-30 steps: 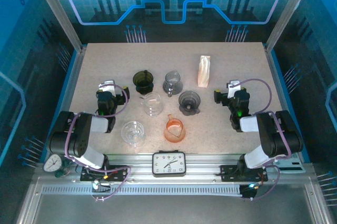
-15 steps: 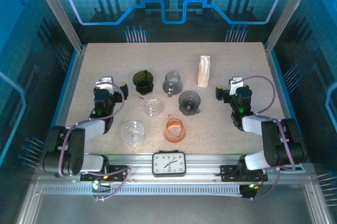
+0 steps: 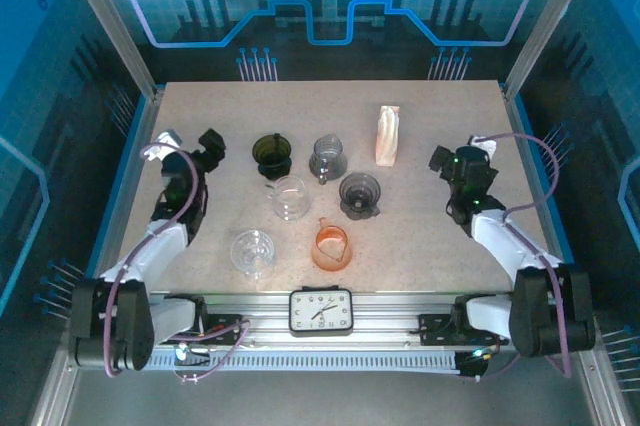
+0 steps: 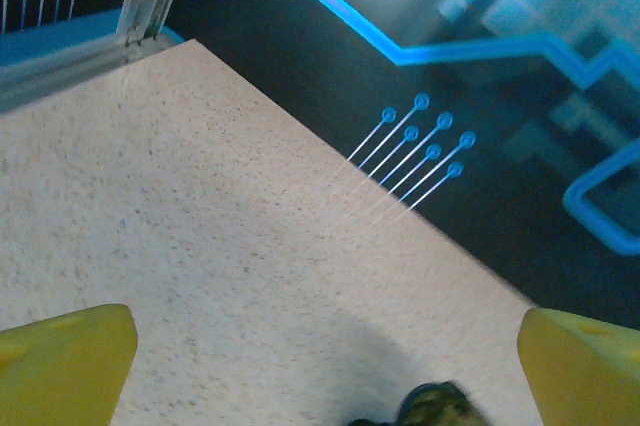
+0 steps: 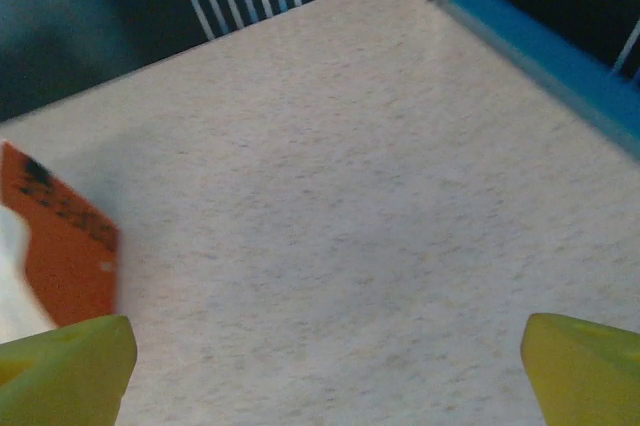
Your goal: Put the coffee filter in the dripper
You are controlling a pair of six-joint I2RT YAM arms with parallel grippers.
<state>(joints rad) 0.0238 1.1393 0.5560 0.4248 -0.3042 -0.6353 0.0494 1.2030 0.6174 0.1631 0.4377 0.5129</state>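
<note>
Coffee filters (image 3: 387, 134) stand in their upright pack toward the far right of the table (image 3: 450, 106), touched by neither arm, so we judge the step in hand to be the approach before pickup. At left, the left gripper (image 3: 208, 147) hovers near the dark green dripper (image 3: 271, 154), fingers spread wide and empty. At centre sit the grey dripper (image 3: 360, 193) and the orange dripper (image 3: 331, 245), both apparently without a filter. At right, the right gripper (image 3: 444, 160), likewise spread and empty, hangs near the pack; the next move calls for pinching a single filter edge.
</note>
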